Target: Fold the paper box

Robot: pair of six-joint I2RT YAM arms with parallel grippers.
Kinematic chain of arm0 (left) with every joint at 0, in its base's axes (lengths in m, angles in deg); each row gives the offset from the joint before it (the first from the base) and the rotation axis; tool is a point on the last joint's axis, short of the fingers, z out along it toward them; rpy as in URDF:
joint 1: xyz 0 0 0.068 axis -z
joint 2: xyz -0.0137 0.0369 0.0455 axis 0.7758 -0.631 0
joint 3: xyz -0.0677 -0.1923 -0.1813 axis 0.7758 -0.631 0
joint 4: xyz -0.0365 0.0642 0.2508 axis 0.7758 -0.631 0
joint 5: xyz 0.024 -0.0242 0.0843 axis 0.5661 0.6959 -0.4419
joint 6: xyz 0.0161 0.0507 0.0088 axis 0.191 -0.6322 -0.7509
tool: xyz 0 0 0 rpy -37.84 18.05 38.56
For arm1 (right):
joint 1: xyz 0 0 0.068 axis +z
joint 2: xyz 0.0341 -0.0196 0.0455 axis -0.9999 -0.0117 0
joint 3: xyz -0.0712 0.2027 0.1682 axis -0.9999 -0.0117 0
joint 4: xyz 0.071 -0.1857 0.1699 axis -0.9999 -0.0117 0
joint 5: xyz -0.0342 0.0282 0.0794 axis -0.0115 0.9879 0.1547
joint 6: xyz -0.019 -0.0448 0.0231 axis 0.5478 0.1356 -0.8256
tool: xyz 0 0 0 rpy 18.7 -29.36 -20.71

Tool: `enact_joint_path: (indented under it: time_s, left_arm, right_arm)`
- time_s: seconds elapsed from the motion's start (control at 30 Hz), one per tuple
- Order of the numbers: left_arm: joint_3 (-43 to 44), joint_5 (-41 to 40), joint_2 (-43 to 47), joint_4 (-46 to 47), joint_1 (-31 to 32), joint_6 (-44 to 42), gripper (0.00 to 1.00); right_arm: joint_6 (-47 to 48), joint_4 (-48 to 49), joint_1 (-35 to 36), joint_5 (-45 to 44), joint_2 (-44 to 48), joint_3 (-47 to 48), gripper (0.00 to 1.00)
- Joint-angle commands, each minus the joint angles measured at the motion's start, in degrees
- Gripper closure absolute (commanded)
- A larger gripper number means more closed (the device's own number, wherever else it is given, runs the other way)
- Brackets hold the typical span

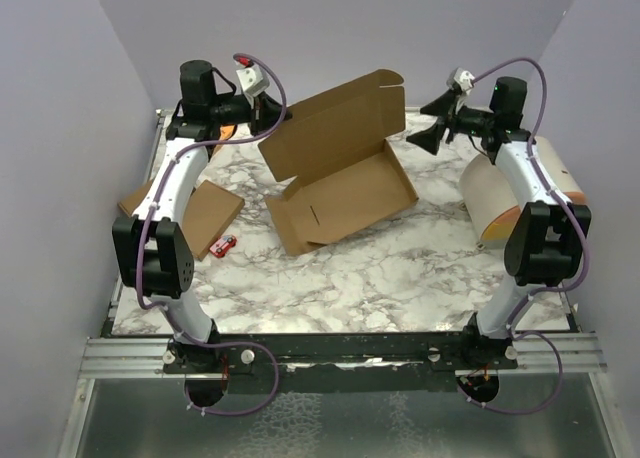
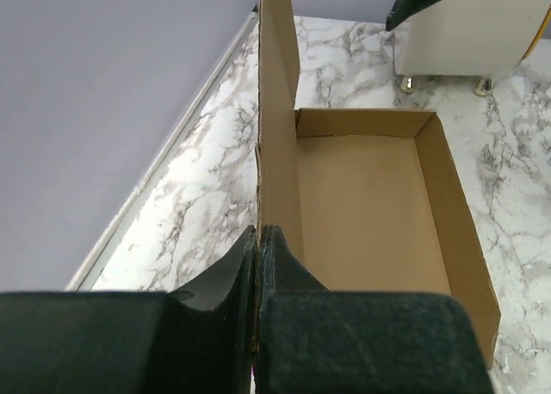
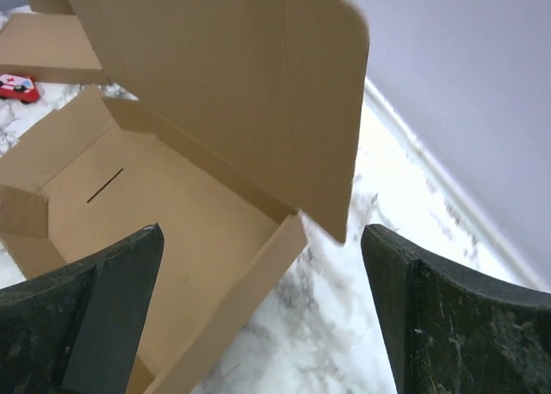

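The left jaws are clenched on the left end of the raised lid (image 1: 335, 123) of the paper box (image 1: 345, 193). The box sits mid-way across the bench (image 1: 400, 268), its long axis running near-left to far-right. The right jaws are spread wide and hold nothing. They hover just right of the lid's free corner, probably about to close on it.

paper box (image 1: 340, 173) was plain brown, no print | table (image 1: 400, 268) was white marble w/ grey veins | walls (image 1: 60, 128) were pale lilac-grey | left gripper (image 2: 259, 239) & right gripper (image 3: 261, 239) were black | 2 arms (image 1: 180, 183) were white w/ black joints | cables (image 1: 262, 78) were purple | small item (image 1: 224, 246) was red | roll (image 1: 495, 193) was cream w/ orange edge
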Motion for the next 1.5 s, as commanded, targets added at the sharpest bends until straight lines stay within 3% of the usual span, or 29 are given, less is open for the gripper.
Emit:
enact_joint_path:
  time_s: [0.0, 0.37, 0.6, 1.03, 1.27, 1.47]
  left_arm:
    - [-1.1, 5.2, 4.7, 4.6, 0.2, -2.4, 1.00]
    - [-2.7, 9.0, 6.9, 7.3, 0.3, -0.5, 1.00]
    - [-3.2, 9.9, 7.5, 9.0, 0.7, 0.8, 1.00]
    - [-3.5, 10.9, 8.2, 11.1, 1.6, 2.5, 1.00]
    - [-3.9, 11.1, 8.1, 12.1, 1.8, 3.4, 1.00]
    - [-4.9, 10.6, 8.6, 12.6, 1.8, 3.6, 1.00]
  right_arm:
    - [5.0, -1.0, 0.4, 8.3, 0.4, 6.2, 0.00]
    - [20.4, -20.4, 0.6, 15.2, -2.1, 21.2, 0.00]
    - [21.5, -24.6, 2.9, 16.5, -1.5, 21.1, 0.09]
    - [27.2, -35.1, 5.3, 14.9, -5.0, 26.9, 0.42]
    - [28.9, -35.7, 5.5, 15.2, -3.9, 25.8, 0.72]
    - [28.5, -34.6, 5.5, 17.0, -3.2, 24.0, 0.91]
